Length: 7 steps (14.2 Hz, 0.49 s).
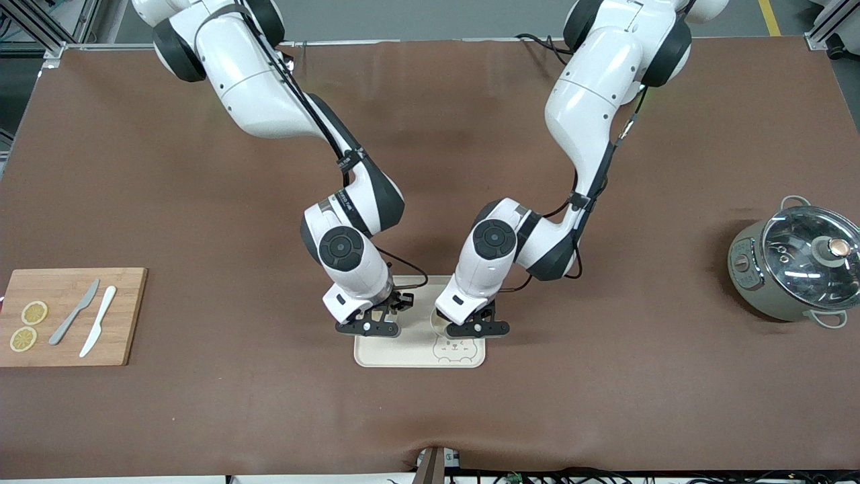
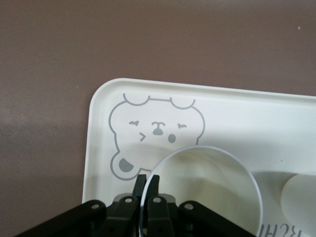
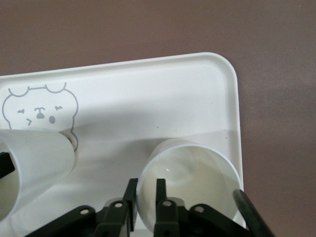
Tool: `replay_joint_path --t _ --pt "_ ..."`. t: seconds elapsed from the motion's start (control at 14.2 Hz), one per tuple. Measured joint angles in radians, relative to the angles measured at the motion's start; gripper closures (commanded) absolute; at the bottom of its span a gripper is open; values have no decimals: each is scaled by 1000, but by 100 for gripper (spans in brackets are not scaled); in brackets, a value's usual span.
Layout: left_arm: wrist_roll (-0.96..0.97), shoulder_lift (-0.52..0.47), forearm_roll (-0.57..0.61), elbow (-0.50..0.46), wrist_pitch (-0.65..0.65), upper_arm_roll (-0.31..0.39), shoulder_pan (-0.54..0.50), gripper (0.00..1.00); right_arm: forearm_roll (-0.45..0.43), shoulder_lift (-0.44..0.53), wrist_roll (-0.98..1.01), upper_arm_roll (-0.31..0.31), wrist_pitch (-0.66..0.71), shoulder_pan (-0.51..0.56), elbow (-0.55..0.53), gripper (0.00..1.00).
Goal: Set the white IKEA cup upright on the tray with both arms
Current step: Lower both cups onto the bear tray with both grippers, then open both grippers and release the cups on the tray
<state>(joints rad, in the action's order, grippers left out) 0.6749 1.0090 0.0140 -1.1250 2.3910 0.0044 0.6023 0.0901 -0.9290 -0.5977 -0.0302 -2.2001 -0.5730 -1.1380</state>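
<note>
Front view, starting at the right arm's end of the surface [image 1: 201, 202]: a wooden cutting board [image 1: 74, 296] lay near the edge. It carried two lemon slices [image 1: 34, 312], a grey knife [image 1: 74, 321] and a white knife [image 1: 98, 330]. A wide stretch of brown surface separated the board from the tray [image 1: 390, 355].

The tray lay at mid-surface, toward the front camera, with both arms reaching down onto it. The right end effector [image 3: 145, 185] was low over the tray end nearer the board. Its fingers [image 3: 160, 190] stood slightly parted, one inside and one outside the wall of a white cup [image 3: 192, 173], with a small gap at the rim. This cup stood mouth-up on the tray floor, close to the raised rim at a rounded corner.

The left end effector [image 2: 147, 180] was low over the tray's other end. Its fingers [image 2: 154, 182] were closed tight on the thin rim of a second white cup [image 2: 207, 187], which sat mouth-up just beside the printed bear face [image 2: 155, 131]. The two cups were near each other but apart.

More bare surface lay between the tray and a lidded pot [image 1: 793, 269] at the left arm's end.
</note>
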Motion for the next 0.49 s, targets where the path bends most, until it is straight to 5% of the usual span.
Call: replay_joint_path --t 0.21,0.28,0.35,0.49 --pt "0 4 0 0 0 0 0 100 0 0 -2 0 -7 0 3 0" --pt "0 4 0 0 0 0 0 28 0 0 -4 -1 -7 0 8 0" --pt "0 4 0 0 0 0 0 0 0 0 -7 -1 -7 0 19 0" --pt "0 4 0 1 0 1 0 0 0 2 -16 -2 2 3 42 0"
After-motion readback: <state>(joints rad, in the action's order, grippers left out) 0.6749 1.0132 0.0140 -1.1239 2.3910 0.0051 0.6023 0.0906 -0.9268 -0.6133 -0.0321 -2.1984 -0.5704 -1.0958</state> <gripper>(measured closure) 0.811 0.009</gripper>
